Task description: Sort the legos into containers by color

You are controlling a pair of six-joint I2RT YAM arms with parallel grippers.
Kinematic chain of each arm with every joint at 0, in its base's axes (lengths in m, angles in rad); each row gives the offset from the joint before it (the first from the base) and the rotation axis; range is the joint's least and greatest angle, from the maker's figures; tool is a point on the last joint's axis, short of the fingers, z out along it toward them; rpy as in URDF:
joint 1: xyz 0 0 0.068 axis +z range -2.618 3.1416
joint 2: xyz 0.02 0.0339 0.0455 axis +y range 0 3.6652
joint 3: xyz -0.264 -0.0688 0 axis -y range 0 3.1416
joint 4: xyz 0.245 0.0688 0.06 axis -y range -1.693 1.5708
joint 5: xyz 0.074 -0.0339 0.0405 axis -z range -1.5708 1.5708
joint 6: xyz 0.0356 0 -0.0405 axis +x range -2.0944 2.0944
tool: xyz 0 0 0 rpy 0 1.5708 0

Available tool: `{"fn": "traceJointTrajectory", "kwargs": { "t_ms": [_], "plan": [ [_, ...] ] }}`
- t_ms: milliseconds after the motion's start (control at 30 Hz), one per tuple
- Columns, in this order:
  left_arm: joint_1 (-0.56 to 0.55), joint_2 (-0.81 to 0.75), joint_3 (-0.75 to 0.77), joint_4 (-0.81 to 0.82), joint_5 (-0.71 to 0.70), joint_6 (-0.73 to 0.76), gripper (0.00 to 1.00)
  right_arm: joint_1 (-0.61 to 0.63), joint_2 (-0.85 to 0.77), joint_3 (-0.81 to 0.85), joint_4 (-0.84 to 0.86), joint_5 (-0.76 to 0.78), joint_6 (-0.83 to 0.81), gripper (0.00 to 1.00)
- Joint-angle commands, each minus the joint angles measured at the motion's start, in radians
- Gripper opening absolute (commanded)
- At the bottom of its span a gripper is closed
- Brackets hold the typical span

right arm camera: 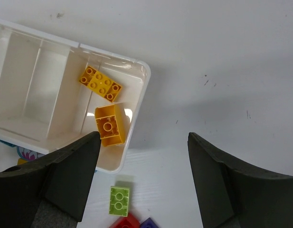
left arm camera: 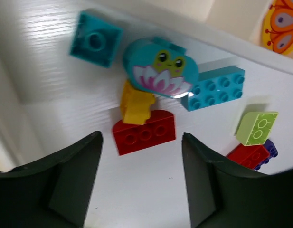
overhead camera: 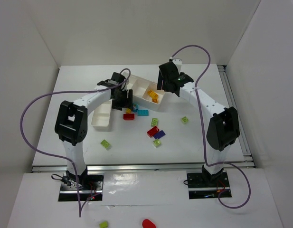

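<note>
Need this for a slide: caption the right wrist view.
Open right gripper near a white tray whose end compartment holds two orange-yellow bricks; lime brick outside.

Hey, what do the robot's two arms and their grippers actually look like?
The left arm and right arm are both built from white links joined by bulky black joint housings. A purple cable loops loosely off each one. In the wrist views, the left gripper and right gripper have broad, matte black, wedge-shaped fingers.

Two bricks in tray end compartment; third brick on table.
</note>
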Motion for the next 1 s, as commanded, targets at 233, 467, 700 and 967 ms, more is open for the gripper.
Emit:
{"fn": "traceJointTrajectory", "kwargs": {
  "t_ms": [233, 467, 700, 967],
  "plan": [
    [-0.044, 0.108, 0.073, -0.005, -0.140, 0.010, 0.66, -0.010, -0.035, -0.004, -0.025, 0.027, 0.010, 0.81],
    [-0.044, 0.153, 0.092, -0.005, -0.140, 0.020, 0.49, -0.010, -0.044, -0.004, -0.034, 0.037, 0.010, 0.81],
    [-0.062, 0.131, 0.102, -0.014, -0.173, 0.020, 0.25, -0.010, -0.044, -0.004, -0.034, 0.037, 0.019, 0.81],
    [-0.081, -0.040, 0.102, -0.057, -0.159, 0.020, 0.21, -0.010, -0.053, 0.007, -0.043, 0.057, 0.019, 0.81]
  ]
}}
